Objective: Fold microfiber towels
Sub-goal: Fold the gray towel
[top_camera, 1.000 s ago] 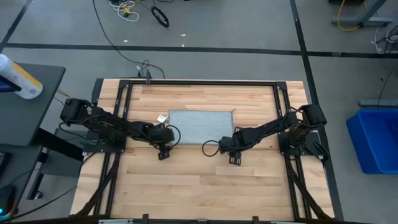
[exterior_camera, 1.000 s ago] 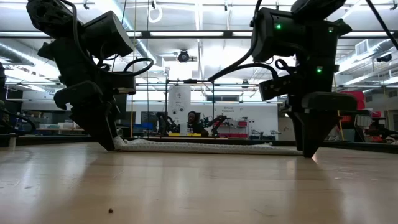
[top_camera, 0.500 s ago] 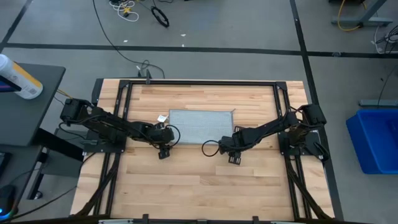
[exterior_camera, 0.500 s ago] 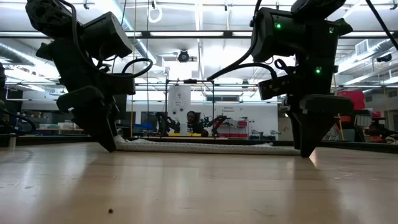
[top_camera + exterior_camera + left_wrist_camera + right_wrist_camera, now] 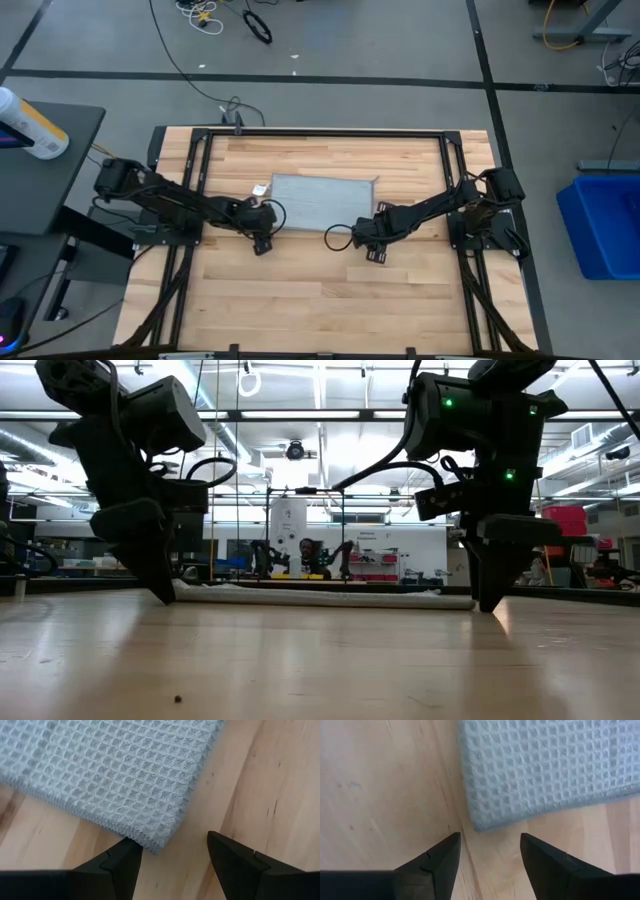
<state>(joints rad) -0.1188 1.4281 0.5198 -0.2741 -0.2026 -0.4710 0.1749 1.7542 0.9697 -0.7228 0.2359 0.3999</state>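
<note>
The light grey-blue microfiber towel [image 5: 321, 201] lies flat on the wooden table [image 5: 320, 290], with its white tag [image 5: 262, 189] at the far left corner. My left gripper [image 5: 262, 241] is open and low over the table, just short of the towel's near left corner [image 5: 152, 846]. One finger stands close beside that corner's edge. My right gripper [image 5: 373, 251] is open and low over the table, just short of the near right corner [image 5: 476, 825]. Both point down in the low view, left gripper [image 5: 152, 595] and right gripper [image 5: 490, 600].
A black frame [image 5: 320, 133] runs along the table's far edge and sides. Bare wood stretches from the grippers to the near edge. A blue bin [image 5: 605, 225] stands on the floor right of the table. A side table with a bottle [image 5: 30, 125] stands at the left.
My left gripper has moved a little toward the table's left edge, and the towel's near left corner has moved with it. My right gripper has barely shifted. The towel stays flat but has shifted a little to the left.
</note>
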